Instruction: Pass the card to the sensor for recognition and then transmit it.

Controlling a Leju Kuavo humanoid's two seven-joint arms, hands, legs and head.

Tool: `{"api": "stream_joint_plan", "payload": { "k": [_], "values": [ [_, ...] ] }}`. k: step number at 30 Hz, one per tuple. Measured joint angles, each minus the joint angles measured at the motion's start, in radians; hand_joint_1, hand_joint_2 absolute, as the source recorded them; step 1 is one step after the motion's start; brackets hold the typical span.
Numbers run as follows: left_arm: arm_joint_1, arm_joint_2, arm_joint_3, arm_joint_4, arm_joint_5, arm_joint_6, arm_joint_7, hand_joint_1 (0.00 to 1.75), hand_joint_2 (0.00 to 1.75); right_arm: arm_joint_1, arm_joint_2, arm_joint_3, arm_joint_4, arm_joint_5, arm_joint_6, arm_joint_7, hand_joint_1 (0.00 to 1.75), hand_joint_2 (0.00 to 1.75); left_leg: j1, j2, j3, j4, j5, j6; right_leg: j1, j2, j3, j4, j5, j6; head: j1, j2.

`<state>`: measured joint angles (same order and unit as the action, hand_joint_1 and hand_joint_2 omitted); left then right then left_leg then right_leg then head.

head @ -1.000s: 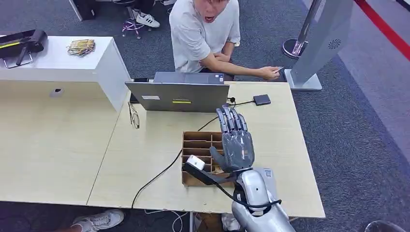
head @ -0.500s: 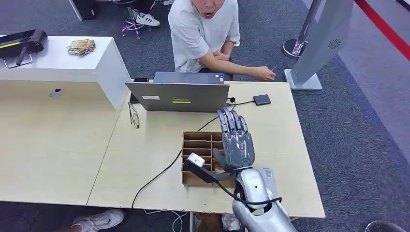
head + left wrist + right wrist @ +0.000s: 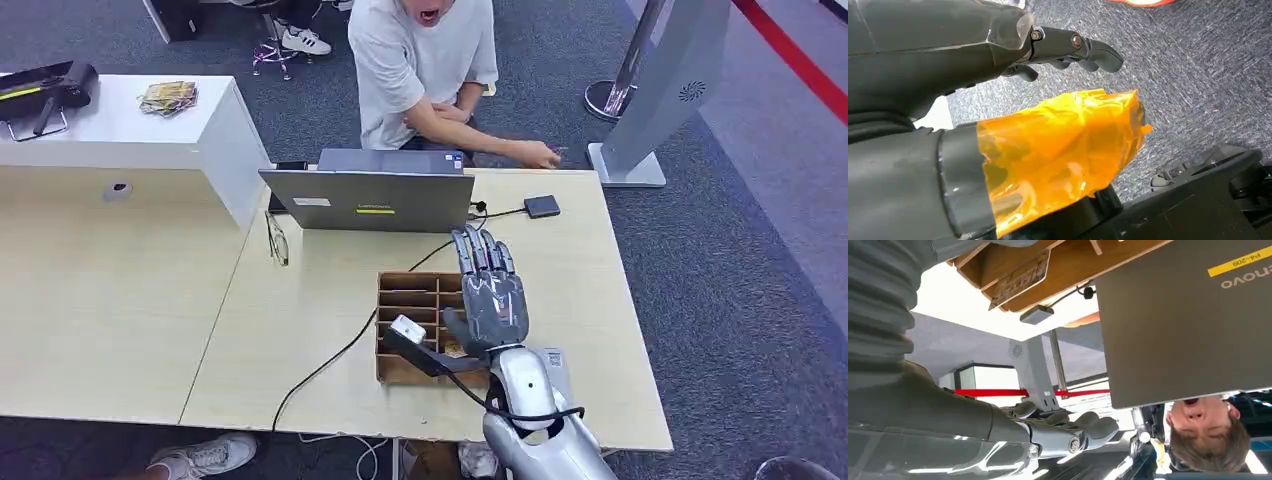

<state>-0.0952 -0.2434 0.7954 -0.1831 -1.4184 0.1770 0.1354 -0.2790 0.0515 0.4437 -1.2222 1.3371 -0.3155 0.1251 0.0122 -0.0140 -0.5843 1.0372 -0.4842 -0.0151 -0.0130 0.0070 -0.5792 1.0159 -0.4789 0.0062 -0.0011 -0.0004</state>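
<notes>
My right hand [image 3: 490,298] hovers flat over the right side of a wooden compartment box [image 3: 408,296], fingers stretched toward the laptop and holding nothing. Its fingers [image 3: 1068,432] appear straight in the right wrist view. A brownish printed card [image 3: 1020,279] lies in one of the box's compartments; in the head view it peeks out beside my thumb [image 3: 452,350]. The small dark sensor [image 3: 541,206] sits on the table's far right, wired to the laptop, and also appears in the right wrist view [image 3: 1035,314]. My left hand [image 3: 1048,115] hangs over grey carpet, thumb wrapped in orange film, holding nothing.
A grey laptop [image 3: 368,199] stands behind the box, with a person seated beyond it, one hand [image 3: 541,155] at the table's far edge. Glasses [image 3: 276,240] lie left of the laptop. A black cable [image 3: 330,360] crosses the table. A grey kiosk [image 3: 665,80] stands at the far right.
The person's outstretched hand has drawn a little to the left along the table's far edge. My right hand has barely shifted over the box.
</notes>
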Motion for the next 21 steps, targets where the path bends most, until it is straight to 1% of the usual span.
{"api": "stream_joint_plan", "payload": {
  "k": [3,4,10,18,20,21],
  "values": [
    [0.0,0.0,0.0,0.0,0.0,0.0,0.0,0.0,0.0,-0.001,0.0,-0.002,0.001,0.0,0.003,0.005,0.0,1.75,0.0,0.0,0.0,0.0,0.0,0.0,0.0,0.0,0.0,0.0,0.0,0.0,0.0,0.0],
    [0.0,0.0,0.0,0.0,0.0,0.0,0.0,0.0,0.0,-0.001,0.0,-0.003,0.002,0.0,0.005,0.006,0.03,1.75,0.0,0.0,0.0,0.0,0.0,0.0,0.0,0.0,0.0,0.0,0.0,0.0,0.0,0.0],
    [0.0,0.0,0.0,0.0,0.0,0.001,0.0,0.0,0.0,-0.003,-0.001,-0.012,0.006,0.0,0.019,0.006,0.07,1.75,0.0,0.0,0.0,0.0,0.0,0.0,0.0,0.0,0.0,0.0,0.0,0.0,0.0,0.0],
    [0.0,0.0,0.0,0.0,0.0,0.001,0.0,0.0,0.0,-0.005,-0.004,-0.013,0.01,0.0,0.021,0.006,0.07,1.75,0.0,0.0,0.0,0.0,0.0,0.0,0.0,0.0,0.0,0.0,0.0,0.0,0.0,0.0],
    [0.0,0.0,0.0,0.0,0.0,0.002,0.0,0.0,0.0,-0.006,-0.005,-0.014,0.011,0.0,0.021,0.006,0.14,1.75,0.0,0.0,0.0,0.0,0.0,0.0,0.0,0.0,0.0,0.0,0.0,0.0,0.0,0.0],
    [0.0,0.0,0.0,0.0,0.0,0.002,0.0,0.0,0.0,-0.007,-0.005,-0.014,0.011,0.0,0.022,0.006,0.14,1.75,0.0,0.0,0.0,0.0,0.0,0.0,0.0,0.0,0.0,0.0,0.0,0.0,0.0,0.0]
  ]
}}
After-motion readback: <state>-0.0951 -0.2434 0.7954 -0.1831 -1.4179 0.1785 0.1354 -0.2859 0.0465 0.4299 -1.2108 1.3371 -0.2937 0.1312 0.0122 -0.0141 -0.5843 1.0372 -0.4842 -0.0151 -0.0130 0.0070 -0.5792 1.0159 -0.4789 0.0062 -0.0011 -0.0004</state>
